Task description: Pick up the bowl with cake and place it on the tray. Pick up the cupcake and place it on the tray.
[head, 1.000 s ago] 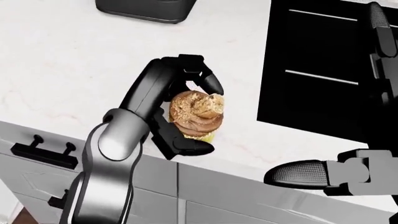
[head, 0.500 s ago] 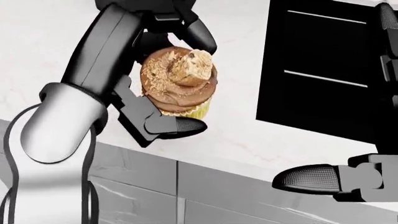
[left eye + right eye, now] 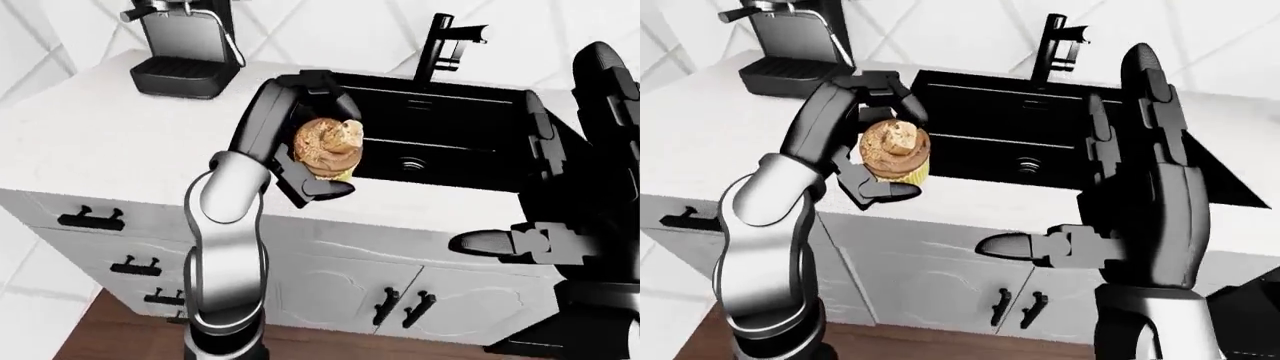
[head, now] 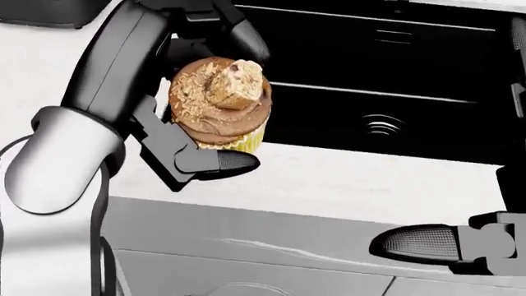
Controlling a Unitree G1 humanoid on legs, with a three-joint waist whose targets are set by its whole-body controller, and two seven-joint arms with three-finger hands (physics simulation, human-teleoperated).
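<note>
Now, cupcake [image 4: 220, 105] clamped in my left-hand fingers [image 4: 215, 161].
Carry it upright beside the sink [image 3: 455, 124]; right hand [image 3: 1140, 172] fingers apart, no tray visible.

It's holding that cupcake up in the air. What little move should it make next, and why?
Probably keep the grip and turn to look for the tray. The left hand has its fingers closed round the cupcake, lifted clear of the counter beside the sink, and no tray shows in any view.

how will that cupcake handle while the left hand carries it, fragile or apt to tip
Probably fragile: the cupcake has tall soft-looking frosting, so the left hand could smear it. Likely top-heavy too, with a narrow wrapper base under that swirl. It looks light.
</note>
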